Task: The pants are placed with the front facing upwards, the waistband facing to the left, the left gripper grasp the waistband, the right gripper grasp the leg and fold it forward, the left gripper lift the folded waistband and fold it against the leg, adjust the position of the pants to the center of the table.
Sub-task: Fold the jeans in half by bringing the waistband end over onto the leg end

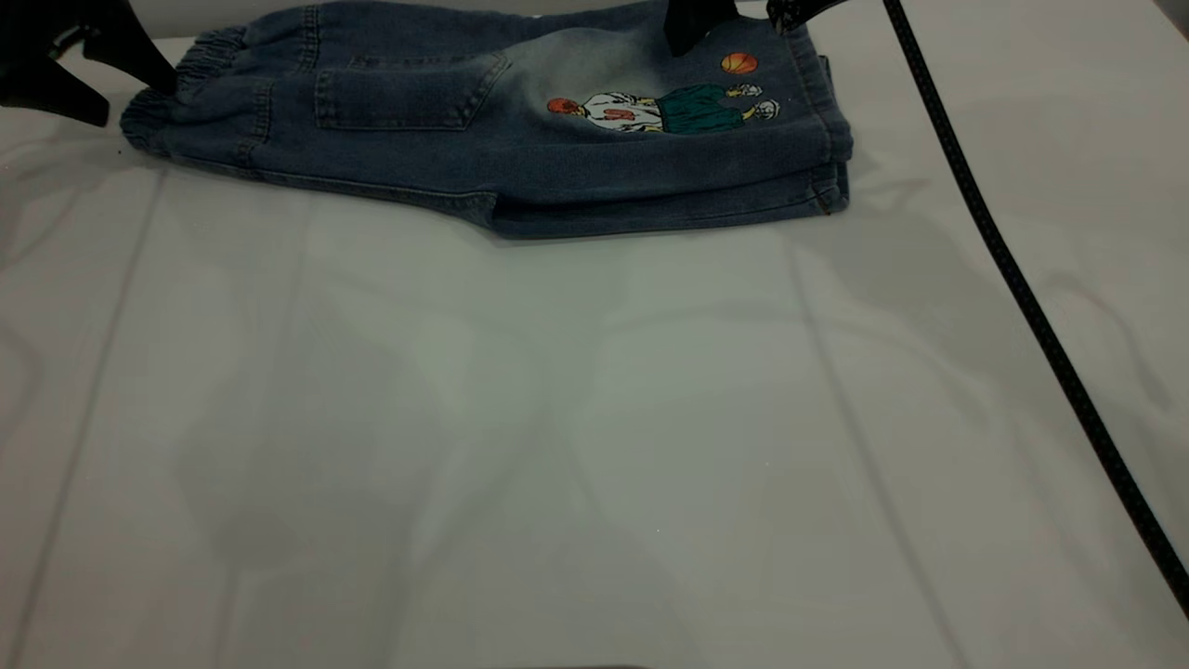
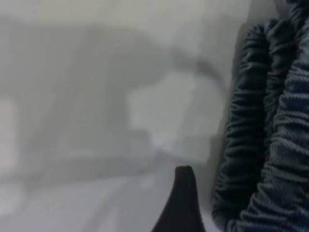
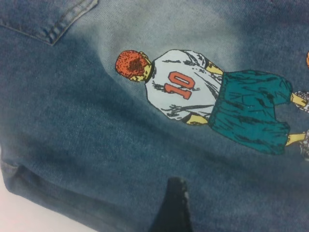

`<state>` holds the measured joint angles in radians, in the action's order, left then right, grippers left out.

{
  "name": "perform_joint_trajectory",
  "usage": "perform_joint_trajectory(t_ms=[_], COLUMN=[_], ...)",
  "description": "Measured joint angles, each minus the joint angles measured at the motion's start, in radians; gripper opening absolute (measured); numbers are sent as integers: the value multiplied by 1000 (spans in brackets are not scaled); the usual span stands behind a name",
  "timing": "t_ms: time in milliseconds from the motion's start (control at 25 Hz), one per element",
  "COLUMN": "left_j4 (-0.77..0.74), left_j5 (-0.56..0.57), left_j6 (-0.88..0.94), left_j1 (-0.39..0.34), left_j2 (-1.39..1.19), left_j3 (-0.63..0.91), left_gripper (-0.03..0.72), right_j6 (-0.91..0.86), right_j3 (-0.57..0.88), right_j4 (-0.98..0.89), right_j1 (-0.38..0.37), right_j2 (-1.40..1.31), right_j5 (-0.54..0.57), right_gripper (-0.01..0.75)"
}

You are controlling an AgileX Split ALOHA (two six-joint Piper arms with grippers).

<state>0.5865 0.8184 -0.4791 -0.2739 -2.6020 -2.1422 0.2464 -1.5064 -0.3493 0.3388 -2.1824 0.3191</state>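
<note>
The pants (image 1: 520, 158) lie at the table's (image 1: 594, 446) far side, folded lengthwise, back up, with the patch pocket and cartoon basketball print (image 1: 664, 107) showing. The ruffled waistband (image 1: 200, 60) points left. My left gripper (image 1: 130, 102) stands open at the waistband's end, one finger (image 1: 139, 56) above the ruffles and the other toward the table's left edge. In the left wrist view a finger (image 2: 183, 203) sits beside the gathered waistband (image 2: 260, 145). My right gripper (image 1: 729, 32) hovers open over the leg end near the print; its finger (image 3: 171, 203) is above denim (image 3: 72, 121).
A black cable (image 1: 1022, 297) runs diagonally across the table's right side. The pale table surface stretches wide in front of the pants. The leg hems (image 1: 831, 177) are stacked at the right end.
</note>
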Motion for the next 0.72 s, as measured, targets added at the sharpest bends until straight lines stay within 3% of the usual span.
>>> perform_joint_trajectory(t_ms=[560,720], left_j4=[126,142], left_j5=[-2,-6], left_j6=[-14,-16], left_j1=[1,1], left_j2=[-61,-69], left_j3=[-32,-38], left_gripper=[580,529], right_j6=[0,0], right_j3=[0,0], right_j4=[-9,-9], right_j1=[0,0], right_j2=[0,0], right_j5=[9,9], right_gripper=[577,577])
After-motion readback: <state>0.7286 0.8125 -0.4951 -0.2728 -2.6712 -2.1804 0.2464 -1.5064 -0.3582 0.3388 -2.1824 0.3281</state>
